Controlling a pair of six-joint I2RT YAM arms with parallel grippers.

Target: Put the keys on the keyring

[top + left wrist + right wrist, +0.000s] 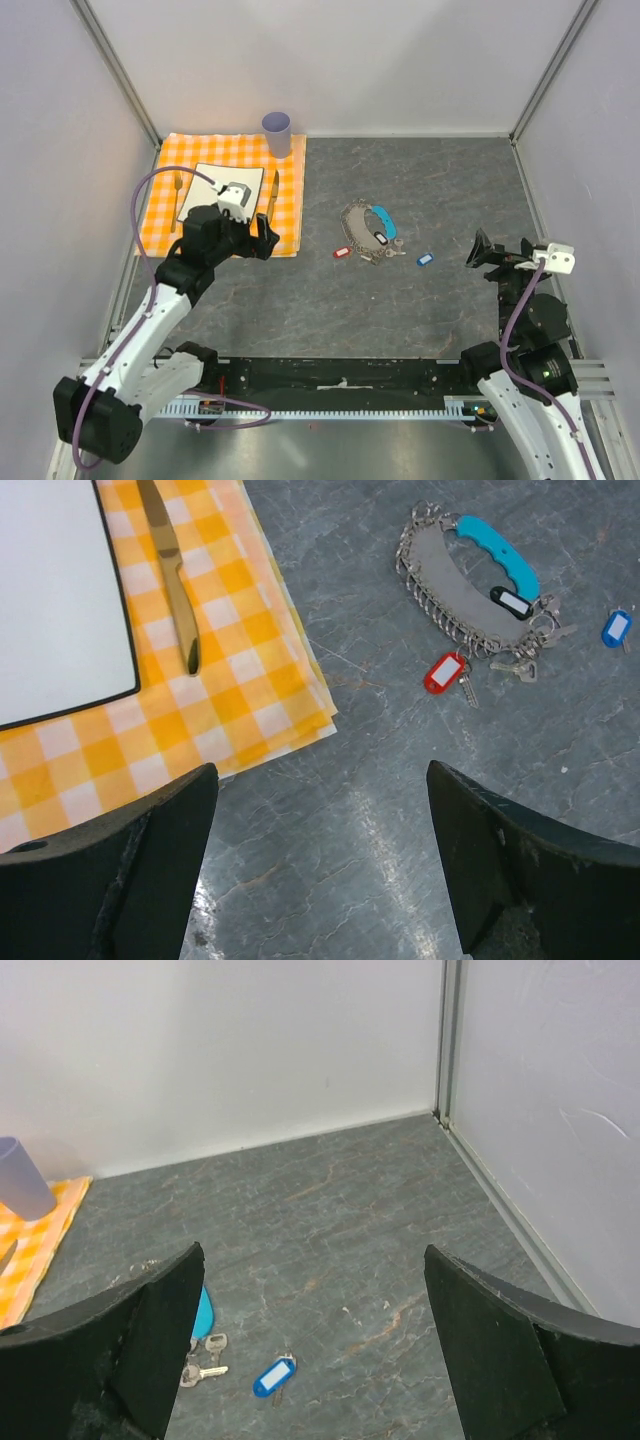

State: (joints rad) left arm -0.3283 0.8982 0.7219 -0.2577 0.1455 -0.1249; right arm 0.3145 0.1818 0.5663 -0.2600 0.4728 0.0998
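Observation:
The keyring (365,228), a silver chain loop with a cyan clasp (498,555), lies on the grey table. A red-tagged key (342,253) (444,672) lies at its near left. A blue-tagged key (425,259) (274,1375) (616,628) lies apart to its right. A dark blue tag (511,602) rests on the chain beside bare silver keys (205,1358). My left gripper (263,238) (320,870) is open and empty, left of the keys. My right gripper (481,250) (315,1350) is open and empty, right of the blue-tagged key.
An orange checked cloth (285,205) lies at the back left with a white plate (205,180), a knife (172,575) and a fork (177,190). A lilac cup (277,133) stands at its far corner. Walls enclose the table.

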